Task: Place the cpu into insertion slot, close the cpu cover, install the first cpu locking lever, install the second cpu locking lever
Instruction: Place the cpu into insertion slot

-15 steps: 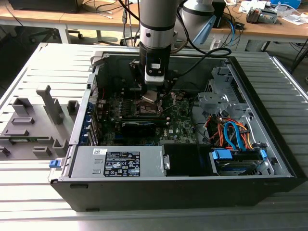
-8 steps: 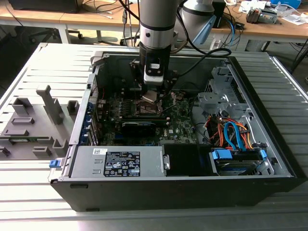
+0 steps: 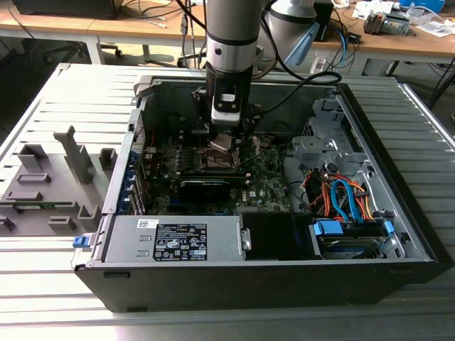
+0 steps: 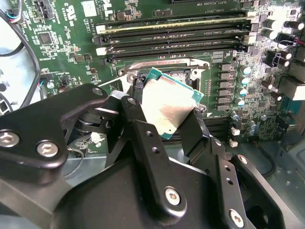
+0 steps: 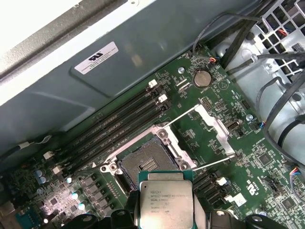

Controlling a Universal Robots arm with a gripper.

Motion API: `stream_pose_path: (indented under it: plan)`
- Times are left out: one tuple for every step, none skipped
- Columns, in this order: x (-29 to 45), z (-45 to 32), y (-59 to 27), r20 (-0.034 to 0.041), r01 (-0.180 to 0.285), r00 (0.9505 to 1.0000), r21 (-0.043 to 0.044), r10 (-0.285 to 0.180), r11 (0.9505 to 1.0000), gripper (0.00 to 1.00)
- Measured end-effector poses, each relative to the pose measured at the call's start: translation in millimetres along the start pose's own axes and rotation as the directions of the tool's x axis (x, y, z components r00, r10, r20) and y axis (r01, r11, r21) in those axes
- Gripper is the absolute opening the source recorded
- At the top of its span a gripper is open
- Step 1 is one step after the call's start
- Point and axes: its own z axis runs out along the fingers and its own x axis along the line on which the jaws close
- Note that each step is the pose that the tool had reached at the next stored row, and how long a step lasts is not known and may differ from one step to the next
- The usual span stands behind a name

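My gripper [image 4: 167,117] is shut on the cpu [image 4: 169,107], a small square chip with a silver top and green edge, pinched by opposite edges between two black fingers [image 4: 138,119]. In the first wrist view the cpu [image 5: 166,202] hangs just off one edge of the insertion slot [image 5: 147,164], a dark square recess with a silvery rim, and is apart from it. The cpu cover [image 5: 215,128] stands swung open on the slot's far side, with two thin wire levers raised beside it. In the exterior view the gripper [image 3: 224,138] hovers over the motherboard inside the open case.
Long black memory slots [image 5: 114,129] run beside the socket, a coin battery [image 5: 202,78] lies beyond it, and black cables [image 5: 281,95] cross the drive cage. The case wall [image 5: 119,71] rises close by. A power supply [image 3: 178,238] and a grey fixture [image 3: 57,177] sit toward the exterior view's left.
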Motion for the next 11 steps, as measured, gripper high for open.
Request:
stream_pose_path:
  plan:
    - [0.0, 0.0, 0.0, 0.0, -0.002, 1.0, 0.0001, 0.002, 1.0, 0.54]
    - [0.0, 0.0, 0.0, 0.0001, -0.005, 1.0, 0.0, 0.005, 1.0, 0.54]
    - [0.0, 0.1, 0.0, 0.0002, -0.009, 1.0, 0.0002, 0.009, 1.0, 0.54]
    - [0.0, 0.1, 0.0, 0.0003, -0.014, 0.9999, 0.0003, 0.014, 0.9999, 0.54]
    - [0.0, 0.1, 0.0, 0.0004, -0.016, 0.9999, 0.0003, 0.016, 0.9999, 0.54]
    - [0.0, 0.2, 0.0, 0.0004, -0.019, 0.9998, 0.0003, 0.019, 0.9998, 0.54]
    - [0.0, 0.2, 0.0, 0.0006, -0.023, 0.9997, 0.0004, 0.023, 0.9997, 0.54]
    - [0.0, 0.2, 0.0, 0.0007, -0.027, 0.9996, 0.0005, 0.027, 0.9996, 0.54]
    - [0.0, 0.2, 0.0, 0.0007, -0.03, 0.9996, 0.0005, 0.03, 0.9996, 0.54]
    - [0.0, 0.2, 0.0, 0.0008, -0.032, 0.9995, 0.0005, 0.032, 0.9995, 0.54]
    - [0.0, 0.3, 0.0, 0.0009, -0.035, 0.9994, 0.0005, 0.035, 0.9994, 0.54]
